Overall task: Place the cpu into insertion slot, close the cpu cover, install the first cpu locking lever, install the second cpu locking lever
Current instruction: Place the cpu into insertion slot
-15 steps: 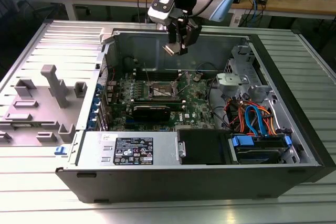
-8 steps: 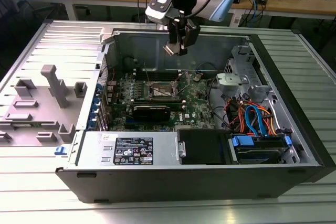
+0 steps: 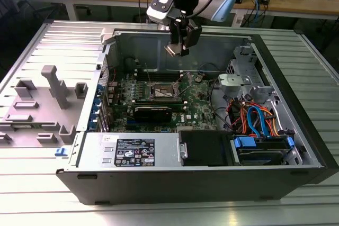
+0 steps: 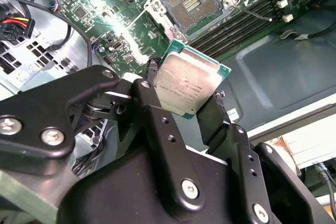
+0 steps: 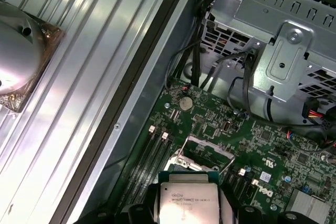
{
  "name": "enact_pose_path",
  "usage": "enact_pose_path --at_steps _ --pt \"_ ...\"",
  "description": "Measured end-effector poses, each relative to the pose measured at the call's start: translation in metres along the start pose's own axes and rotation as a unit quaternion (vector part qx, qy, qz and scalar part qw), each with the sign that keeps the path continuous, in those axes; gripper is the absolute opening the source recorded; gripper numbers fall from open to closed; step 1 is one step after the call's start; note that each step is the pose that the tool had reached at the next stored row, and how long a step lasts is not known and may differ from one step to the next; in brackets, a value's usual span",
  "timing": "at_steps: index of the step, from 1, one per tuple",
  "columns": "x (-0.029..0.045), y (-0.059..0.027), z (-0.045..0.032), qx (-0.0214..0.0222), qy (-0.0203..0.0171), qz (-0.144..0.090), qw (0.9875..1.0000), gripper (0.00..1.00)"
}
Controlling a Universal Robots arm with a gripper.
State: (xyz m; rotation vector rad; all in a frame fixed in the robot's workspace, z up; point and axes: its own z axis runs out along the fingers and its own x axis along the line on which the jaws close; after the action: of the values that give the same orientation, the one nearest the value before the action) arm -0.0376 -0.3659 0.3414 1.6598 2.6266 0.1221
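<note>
Exterior view, computer case (image 3: 106, 152): open-topped grey box lying on a ribbed metal surface (image 3: 32, 183); coloured cables (image 3: 257, 120) bundled at the exterior view's right.
Motherboard (image 3: 204, 99): green, flat on the case floor, towards the far wall; long black memory slots (image 4: 236, 24) run just beside the socket.
Gripper (image 3: 178, 50): hangs above the board near the far wall, apart from it; jaws clamped on the cpu, with a black finger (image 4: 157, 103) against each of two opposite edges.
Insertion slot (image 4: 193, 4): dark square edged in silver; its contact field lies bare, below the chip and apart from it.
Cpu (image 4: 189, 82): held in the air and tilted in the second wrist view; dull silver lid faces the camera, green rim shows at the corners — not yet in the slot.
Handling, as a judgement: light, thin and stiff; the smooth lid is likely slippery, so a grip on the edges suits it; the underside and the socket contacts are likely fragile — no pressing hard, no sliding across; take hold by two opposite edges only, never by the faces.
</note>
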Motion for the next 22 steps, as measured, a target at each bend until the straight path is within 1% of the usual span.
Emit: enact_pose_path --at_steps 2,4,8,22 --pt "-0.0001 0.0000 0.0001 -0.0001 -0.0007 0.007 1.0000 0.54" --pt "0.0000 -0.0001 0.0007 -0.0003 -0.0016 0.019 0.9998 0.54" --pt "-0.0001 -0.0002 0.0022 -0.0004 -0.0046 0.048 0.9988 0.54" --pt "0.0000 -0.0002 0.0023 -0.0004 -0.0049 0.049 0.9988 0.54"
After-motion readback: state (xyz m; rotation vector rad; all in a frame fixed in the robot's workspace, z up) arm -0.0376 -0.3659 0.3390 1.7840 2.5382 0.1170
